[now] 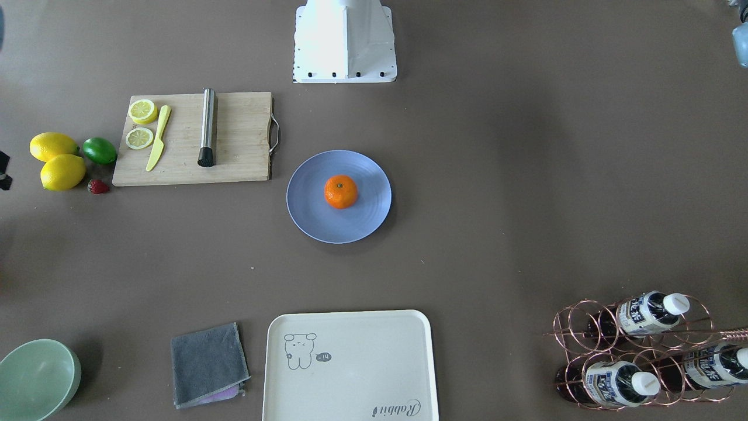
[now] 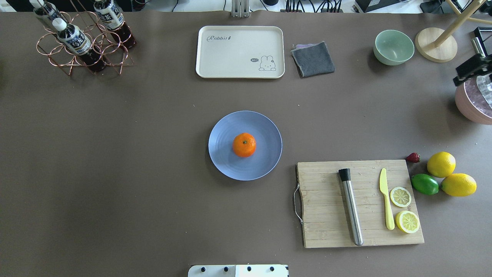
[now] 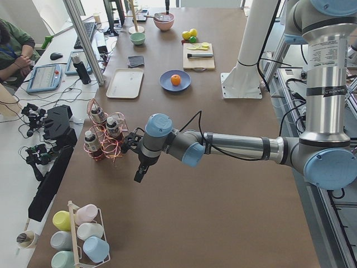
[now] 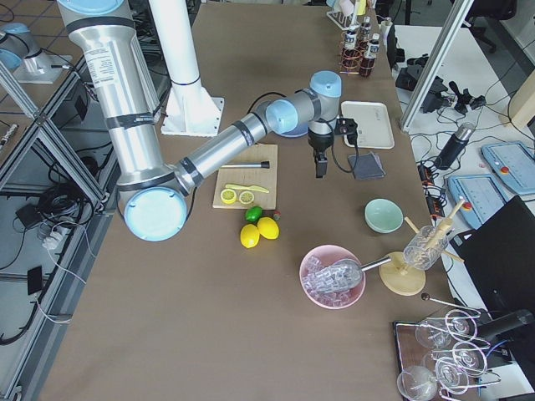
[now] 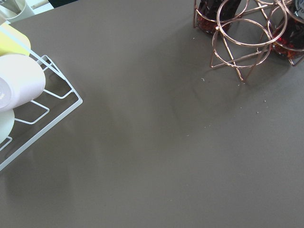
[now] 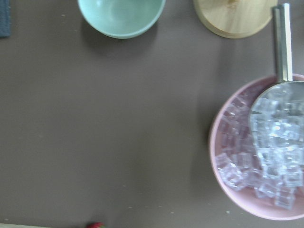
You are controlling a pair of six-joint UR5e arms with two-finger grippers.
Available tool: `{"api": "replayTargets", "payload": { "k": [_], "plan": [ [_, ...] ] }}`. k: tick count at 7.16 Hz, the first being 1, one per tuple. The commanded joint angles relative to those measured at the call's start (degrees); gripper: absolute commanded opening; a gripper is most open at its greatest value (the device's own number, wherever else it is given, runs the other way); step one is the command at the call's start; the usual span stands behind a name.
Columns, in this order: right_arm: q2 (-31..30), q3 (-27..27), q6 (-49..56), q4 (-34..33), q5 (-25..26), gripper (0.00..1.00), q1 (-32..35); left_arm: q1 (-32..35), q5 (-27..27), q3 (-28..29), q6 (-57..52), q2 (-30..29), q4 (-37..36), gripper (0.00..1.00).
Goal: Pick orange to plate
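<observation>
Orange (image 2: 244, 145) is already dead centre on the plate (image 2: 223, 161) mid-bench, so I'd just park both arms well clear; can't tell if left gripper (image 3: 138, 176) or right gripper (image 4: 320, 169) is open or closed.

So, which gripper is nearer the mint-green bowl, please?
Right. The right gripper hovers near the mint-green bowl; the left gripper is at the table's opposite end, beside the copper bottle rack.

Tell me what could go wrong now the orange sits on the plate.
The orange is round and the plate is shallow, so a knock to the table or plate might roll it off. The left gripper hangs close to the bottle rack; a careless move from there could clip it.
</observation>
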State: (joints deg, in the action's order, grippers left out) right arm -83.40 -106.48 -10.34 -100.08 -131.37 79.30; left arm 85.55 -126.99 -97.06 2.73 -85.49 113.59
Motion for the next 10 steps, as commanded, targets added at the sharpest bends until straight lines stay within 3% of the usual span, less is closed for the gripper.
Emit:
{"api": "replayTargets", "payload": {
  "k": [1,2,3,10],
  "plan": [
    [-4.6,13.1,22.2,0.1,-3.4,1.00,16.4,6.1,-3.1,-0.2,-8.8,0.0,-8.8,0.98],
    [-7.6,15.4,23.4,1.8,-2.7,1.00,19.0,7.7,-7.5,-0.2,-8.8,0.8,-8.9,0.98],
    [-9.1,14.6,23.2,2.6,-3.1,1.00,22.4,9.7,-7.9,-0.5,-8.8,2.0,-8.8,0.98],
    [-9.7,13.6,23.0,2.6,-3.0,1.00,23.2,9.6,-7.6,-0.4,-8.8,2.0,-8.8,0.98]
  ]
}}
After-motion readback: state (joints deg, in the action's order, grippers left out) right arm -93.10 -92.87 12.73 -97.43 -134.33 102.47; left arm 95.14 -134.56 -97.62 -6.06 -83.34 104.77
